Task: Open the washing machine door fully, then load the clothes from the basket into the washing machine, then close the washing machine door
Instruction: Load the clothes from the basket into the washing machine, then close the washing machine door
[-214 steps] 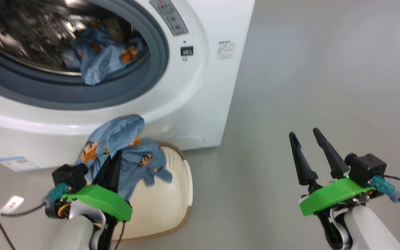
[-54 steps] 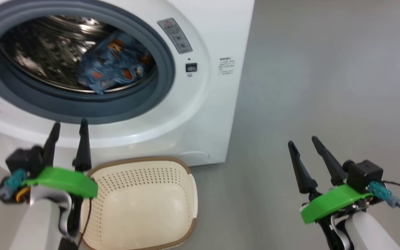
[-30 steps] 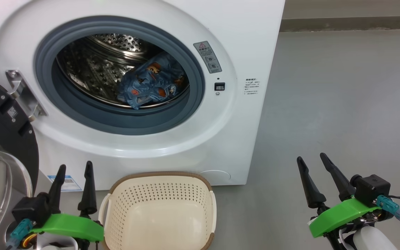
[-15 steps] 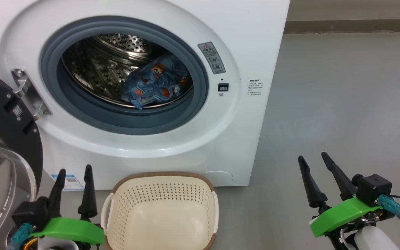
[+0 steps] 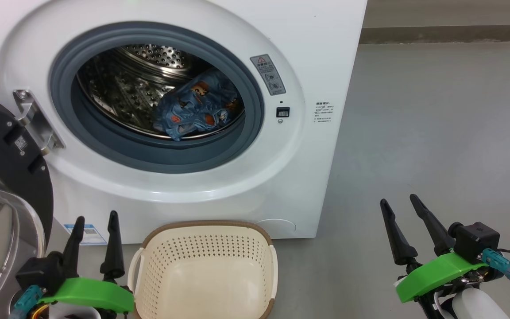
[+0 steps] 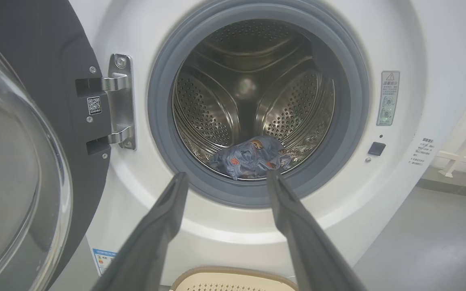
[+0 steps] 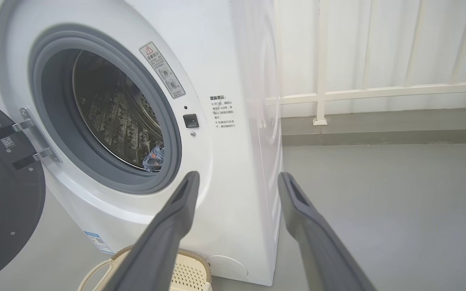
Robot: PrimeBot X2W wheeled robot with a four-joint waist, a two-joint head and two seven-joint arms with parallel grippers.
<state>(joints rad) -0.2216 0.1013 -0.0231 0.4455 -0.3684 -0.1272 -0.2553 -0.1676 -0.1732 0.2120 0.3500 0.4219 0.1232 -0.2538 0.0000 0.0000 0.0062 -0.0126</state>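
Seven seconds on, your left gripper (image 5: 96,215) has given up the soft blue bear-printed clothes (image 5: 193,110). They now lie in the steel perforated drum (image 5: 117,88) of the big white front-loading washing machine (image 5: 326,53), ahead of and above its fingertips.

Head view: it and your right gripper (image 5: 398,199) both stand parted and empty. The small cream-white perforated plastic basket (image 5: 206,223) sits bare just beside the left one, so loading looks done and only the closing is left to you.

Left wrist view: the large round glossy black washing machine door (image 6: 47,36) hangs wide open at that gripper's left, its glass bowl near.

Right wrist view: open grey floor (image 7: 378,202) runs ahead and to the right of the fingers, up to a white rail (image 7: 378,91).
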